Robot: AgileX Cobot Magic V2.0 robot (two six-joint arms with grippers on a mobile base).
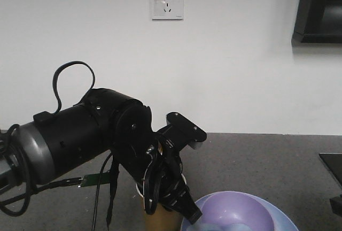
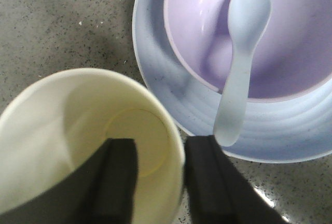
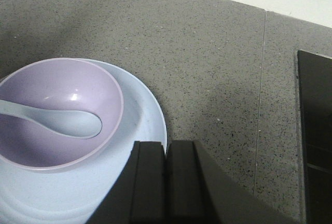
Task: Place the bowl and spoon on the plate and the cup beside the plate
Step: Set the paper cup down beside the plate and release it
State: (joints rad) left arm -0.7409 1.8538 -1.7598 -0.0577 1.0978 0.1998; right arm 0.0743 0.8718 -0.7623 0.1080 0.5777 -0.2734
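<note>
In the left wrist view, the left tool (image 2: 158, 182) fills the lower middle of the frame, one dark finger inside the cup (image 2: 88, 141) and the other outside, so the cup's rolled rim and wall sit between them; the tool is open around the cup's wall. The cup stands at lower left on the speckled grey desk (image 2: 62, 27), just beside the plate (image 2: 155, 89), their rims close or touching at the centre of the frame. The plate takes up the upper right, with the bowl (image 2: 306, 53) sitting on it, set toward the plate's upper part. The spoon (image 2: 238, 63) lies with its scoop in the bowl and its handle running down over the bowl's rim onto the plate.

In the right wrist view, the right tool (image 3: 167, 182) sits at bottom centre with its fingers pressed together on nothing, just above the plate's right edge. The bowl is at left, the spoon's scoop resting inside it.

In the front view, the left arm (image 1: 80, 135) reaches down at lower left, the cup's brown wall partly hidden behind the tool, the bowl at bottom right. A wall socket (image 1: 167, 1) sits at the top centre.
</note>
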